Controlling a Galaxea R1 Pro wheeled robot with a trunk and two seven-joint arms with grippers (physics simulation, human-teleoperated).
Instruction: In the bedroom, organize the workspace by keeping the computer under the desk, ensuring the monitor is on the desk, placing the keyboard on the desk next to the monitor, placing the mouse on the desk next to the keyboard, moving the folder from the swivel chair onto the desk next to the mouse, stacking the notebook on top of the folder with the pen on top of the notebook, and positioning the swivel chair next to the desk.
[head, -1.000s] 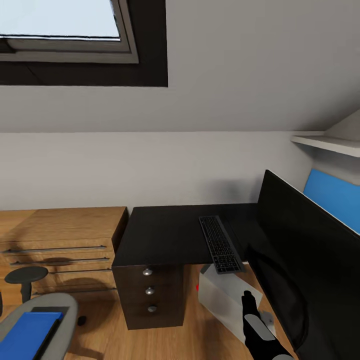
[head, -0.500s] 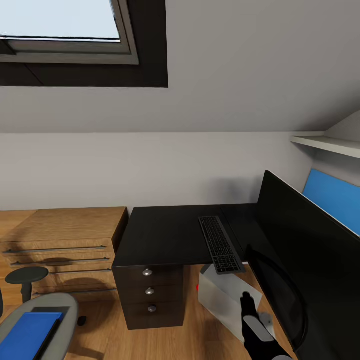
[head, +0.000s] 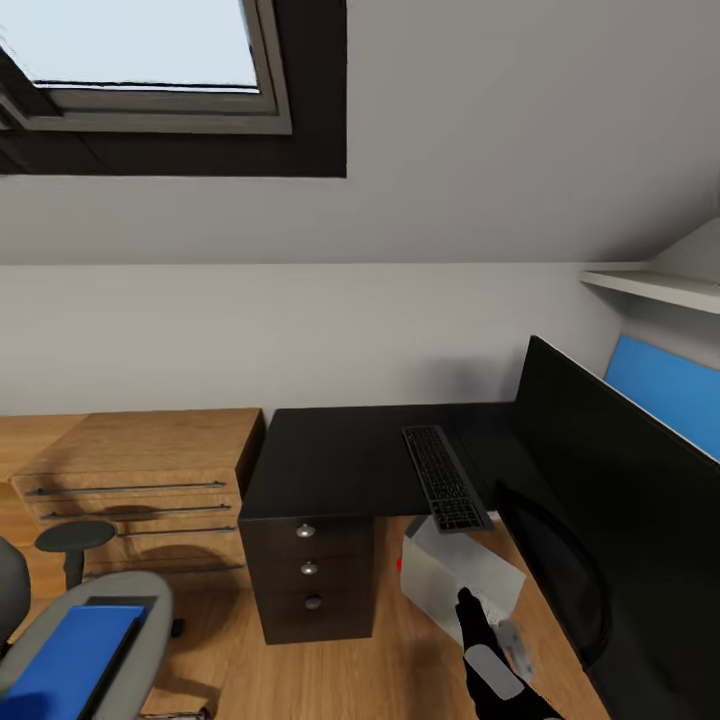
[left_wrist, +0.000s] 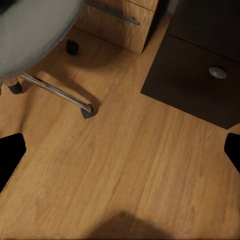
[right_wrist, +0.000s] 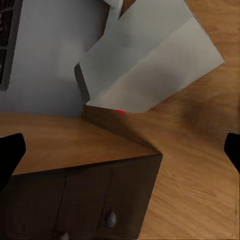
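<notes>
The black-topped desk (head: 340, 460) stands against the wall with the keyboard (head: 445, 478) on its right part. The big black monitor (head: 620, 480) rises at the right on its round base (head: 550, 565). Under the desk stands the light grey computer (head: 462, 575) (right_wrist: 150, 60). At the lower left the swivel chair (head: 130, 625) carries the blue folder (head: 60, 665) on its seat. My right gripper (head: 466, 604) (right_wrist: 120, 150) hangs open over the floor in front of the computer. My left gripper (left_wrist: 120, 152) is open above bare floor near the chair's chrome base (left_wrist: 55, 91).
A dark three-drawer unit (head: 310, 575) (left_wrist: 200, 75) stands under the desk's left end, with a light-wood dresser (head: 140, 470) beside it. A small pale part of the gripper shows by my right arm. A blue wall panel (head: 660, 390) sits behind the monitor.
The whole view has shifted, so the camera moved; more of the chair and folder shows. My right arm has moved left in the view, still in front of the computer.
</notes>
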